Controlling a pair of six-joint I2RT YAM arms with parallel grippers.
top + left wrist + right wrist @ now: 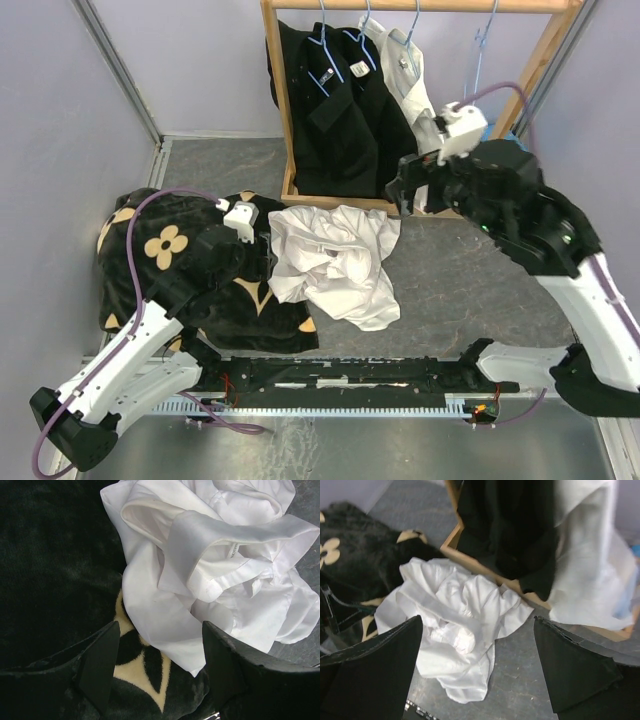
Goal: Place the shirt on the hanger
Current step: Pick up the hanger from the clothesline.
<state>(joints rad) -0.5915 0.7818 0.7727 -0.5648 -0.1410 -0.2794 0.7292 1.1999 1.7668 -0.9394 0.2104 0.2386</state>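
Observation:
The white shirt (335, 262) lies crumpled on the grey table, its left edge on the black flower cloth. In the left wrist view its collar and small neck label (232, 550) face up. My left gripper (160, 665) is open and empty just short of the shirt's (165, 610) near edge, above the cloth. My right gripper (402, 195) is open and empty, held high to the right of the shirt (455, 630), in front of the rack. An empty light-blue wire hanger (480, 55) hangs on the rack's rail at the right.
The wooden clothes rack (540, 60) stands at the back with black shirts (340, 110) and another white shirt (408, 70) on hangers; its base (485, 572) lies just behind the shirt. The black cloth with tan flowers (170, 250) covers the left.

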